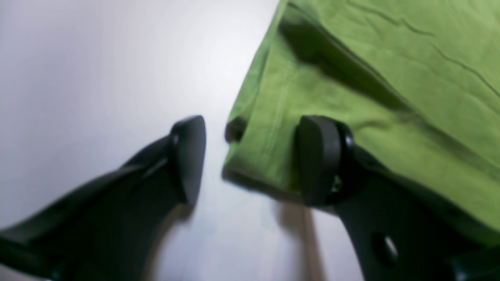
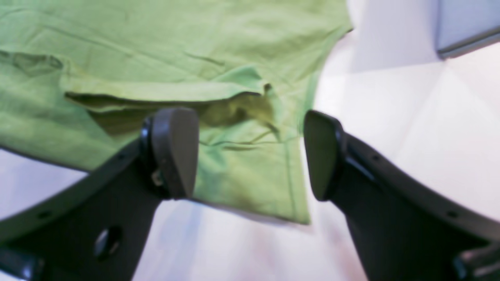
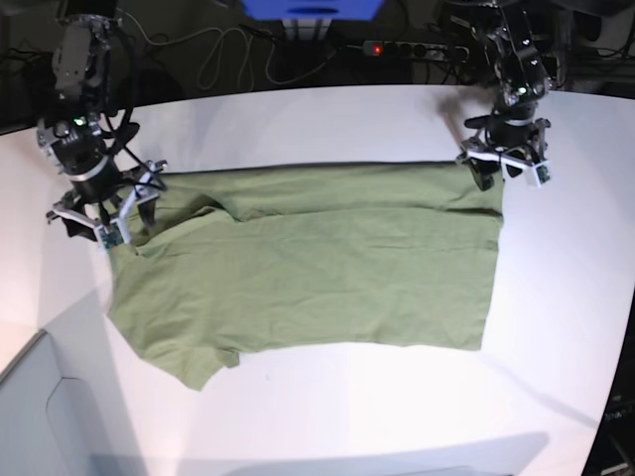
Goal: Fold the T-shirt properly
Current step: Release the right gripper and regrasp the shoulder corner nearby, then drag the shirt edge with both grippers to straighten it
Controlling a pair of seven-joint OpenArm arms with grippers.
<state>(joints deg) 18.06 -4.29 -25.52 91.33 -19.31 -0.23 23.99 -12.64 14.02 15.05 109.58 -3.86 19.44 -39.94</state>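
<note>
The T-shirt [image 3: 317,258] lies flat on the table [image 3: 327,416], soft, light and limp; grip hemmed corners. Left hand [image 1: 250,160] and right hand [image 2: 250,154] stand wide, empty, over the T-shirt's far corners

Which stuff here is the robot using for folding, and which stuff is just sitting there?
For the folding:
- plain olive-green cotton T-shirt
- left tool, open
- right tool, open
- white table

Just sitting there:
- black power strip with red light
- blue box
- loose cables
</note>
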